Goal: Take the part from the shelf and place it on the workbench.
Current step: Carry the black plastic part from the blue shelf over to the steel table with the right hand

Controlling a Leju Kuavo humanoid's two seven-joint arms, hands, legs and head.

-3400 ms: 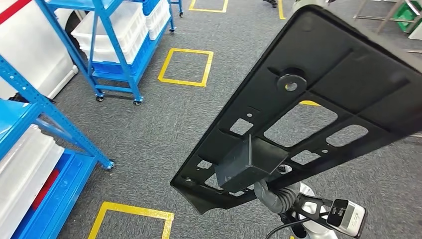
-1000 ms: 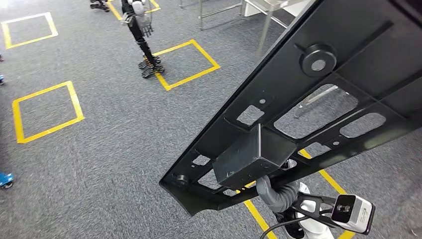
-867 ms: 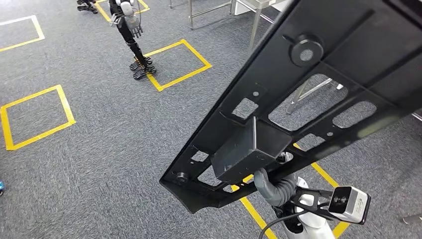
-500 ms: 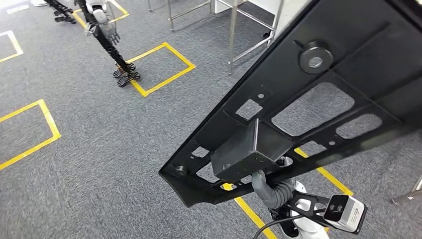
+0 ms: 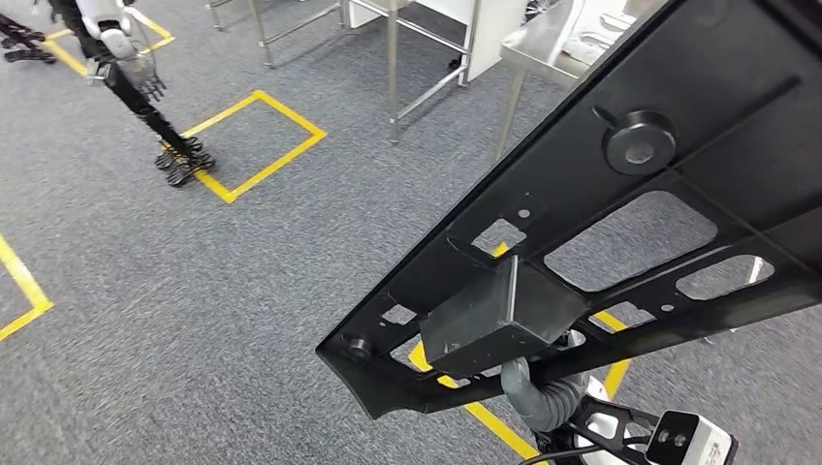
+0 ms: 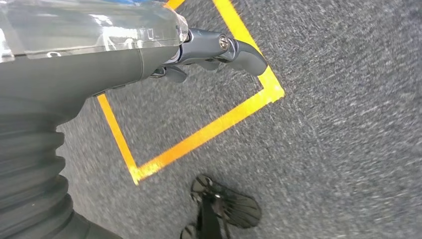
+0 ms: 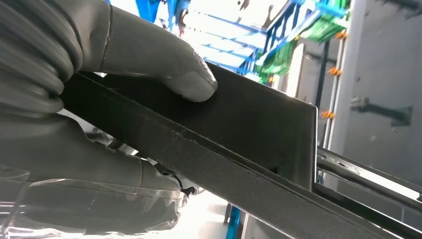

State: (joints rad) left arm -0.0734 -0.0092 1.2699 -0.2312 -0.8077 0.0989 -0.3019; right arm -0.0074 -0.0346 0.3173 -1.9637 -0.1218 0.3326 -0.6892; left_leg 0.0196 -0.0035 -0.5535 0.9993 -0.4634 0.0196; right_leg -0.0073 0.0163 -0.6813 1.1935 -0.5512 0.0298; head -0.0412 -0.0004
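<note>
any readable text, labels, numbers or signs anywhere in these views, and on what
None can be read. The black part held by the right hand bears no visible lettering. The yellow floor tape forms plain squares, no characters. The steel workbench shows no legible label.

Grey speckled carpet floor (image 5: 242, 291) across the frame; yellow tape square outline (image 5: 254, 143) upper left; second humanoid robot's dark leg and foot (image 5: 173, 145) at that square's left corner, upper left; steel-legged metal table (image 5: 393, 58) top centre; yellow tape strip (image 5: 21, 286) at left edge.
</note>
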